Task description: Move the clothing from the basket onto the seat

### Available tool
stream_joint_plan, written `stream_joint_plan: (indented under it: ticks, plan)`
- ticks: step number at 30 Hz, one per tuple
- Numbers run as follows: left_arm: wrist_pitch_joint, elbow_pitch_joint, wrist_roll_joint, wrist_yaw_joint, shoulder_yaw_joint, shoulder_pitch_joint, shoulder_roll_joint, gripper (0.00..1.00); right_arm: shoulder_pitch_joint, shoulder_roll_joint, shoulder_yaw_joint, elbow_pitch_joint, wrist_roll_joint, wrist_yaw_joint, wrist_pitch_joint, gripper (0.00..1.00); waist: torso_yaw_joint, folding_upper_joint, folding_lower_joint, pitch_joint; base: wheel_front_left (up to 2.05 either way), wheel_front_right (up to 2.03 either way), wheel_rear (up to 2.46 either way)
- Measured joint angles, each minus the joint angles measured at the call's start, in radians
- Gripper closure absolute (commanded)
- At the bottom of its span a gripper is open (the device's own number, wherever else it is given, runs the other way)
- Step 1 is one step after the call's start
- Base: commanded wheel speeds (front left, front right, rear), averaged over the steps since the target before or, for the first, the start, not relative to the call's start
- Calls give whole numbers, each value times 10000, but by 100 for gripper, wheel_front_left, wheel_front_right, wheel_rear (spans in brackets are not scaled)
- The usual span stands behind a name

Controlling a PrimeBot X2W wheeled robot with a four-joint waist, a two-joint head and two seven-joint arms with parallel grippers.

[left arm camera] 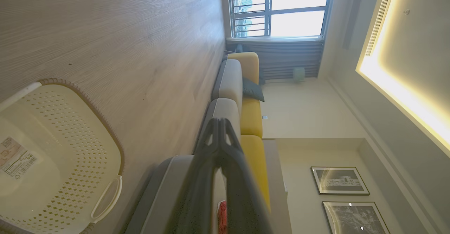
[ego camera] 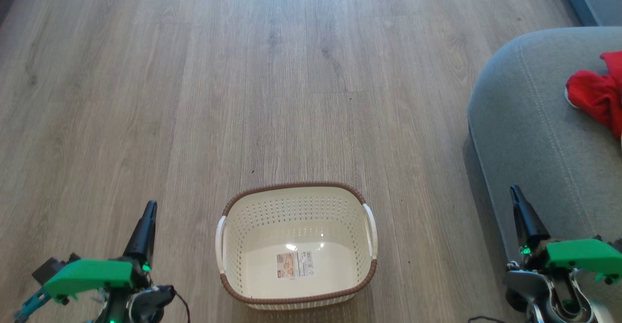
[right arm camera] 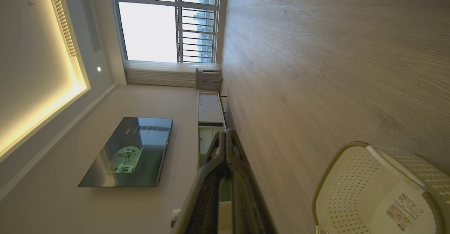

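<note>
While both arms hang low at the bottom corners of the head view, one basket [ego camera: 296, 185] stands on the wooden floor [ego camera: 243, 70] between them, closer to the left arm. It has two white side handles, one on each side, and one label [ego camera: 295, 264] on its floor.

One heap of red clothing [ego camera: 596, 94] with a bit of white trim lies on the grey seat [ego camera: 525, 119] at the right edge, well apart from the basket. How many garments make up the heap cannot be told, as the frame edge cuts it off.

Two grippers are in sight. The left gripper [ego camera: 151, 205] points up over the floor, left of the basket. In its own wrist view its two dark fingers meet at the tips [left arm camera: 219, 121] with nothing between them. That view also shows the basket [left arm camera: 63, 128], a sliver of red cloth [left arm camera: 222, 216] and two framed pictures [left arm camera: 339, 180] on the wall.

The right gripper [ego camera: 514, 190] sits just beside the seat's front edge. Its two fingers are likewise pressed together [right arm camera: 226, 132], holding nothing. One television [right arm camera: 130, 153] hangs on the wall beyond, and the basket [right arm camera: 355, 177] lies at the lower right.
</note>
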Motion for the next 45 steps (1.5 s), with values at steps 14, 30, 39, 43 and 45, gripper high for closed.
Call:
stream_joint_plan:
  ticks: [14,30,39,43,45]
  plan:
    - [98,-102,-543,-84,94,-123,-44,100,-9,31,-75,-71,593,0,171,100,-3,0,0,1,0,0,0]
    - [98,-102,-543,-84,104,-123,-46,100,-10,33,-77,-71,593,0,171,100,-3,0,0,1,0,0,0]
    - [98,-102,-543,-84,105,-123,-48,100,-10,33,-77,-71,593,0,171,100,-3,0,0,1,0,0,0]
    - [98,-102,-543,-84,105,-123,-48,100,-11,33,-77,-71,593,0,171,100,-3,0,0,1,0,0,0]
    - [98,-102,-543,-84,105,-123,-48,100,-11,33,-77,-71,593,0,171,100,-3,0,0,1,0,0,0]
